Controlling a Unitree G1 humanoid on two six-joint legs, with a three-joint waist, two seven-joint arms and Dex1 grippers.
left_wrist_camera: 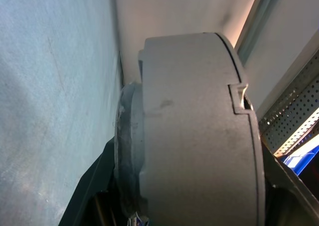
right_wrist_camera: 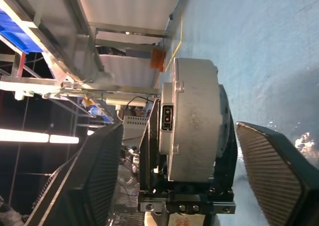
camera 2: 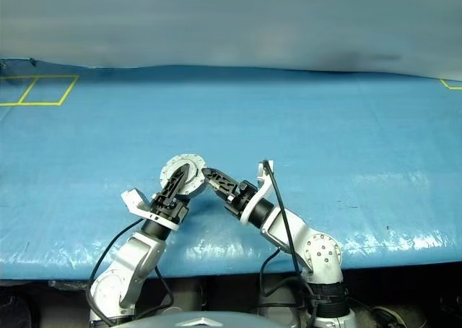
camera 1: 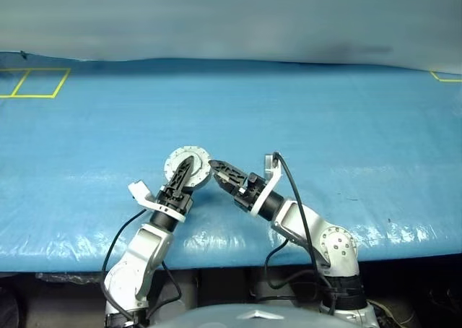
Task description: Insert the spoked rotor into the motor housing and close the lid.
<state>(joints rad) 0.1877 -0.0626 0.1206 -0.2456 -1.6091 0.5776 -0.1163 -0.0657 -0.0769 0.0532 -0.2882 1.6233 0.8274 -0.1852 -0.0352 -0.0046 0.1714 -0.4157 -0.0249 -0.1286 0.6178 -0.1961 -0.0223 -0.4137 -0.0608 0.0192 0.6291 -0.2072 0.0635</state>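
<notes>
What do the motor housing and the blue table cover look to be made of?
The motor housing looks like cast metal with a matte, slightly grainy silver-grey finish; its thick rim, crisp notch and dull sheen suggest aluminium, though that is a guess. The table cover looks like a thin plastic tarp: blue, faintly woven, with wrinkles and glossy highlights along the near edge.

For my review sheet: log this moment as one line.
round silver metal motor housing: closed, held up over blue table | left gripper: shut on it | right gripper: open beside it
</notes>
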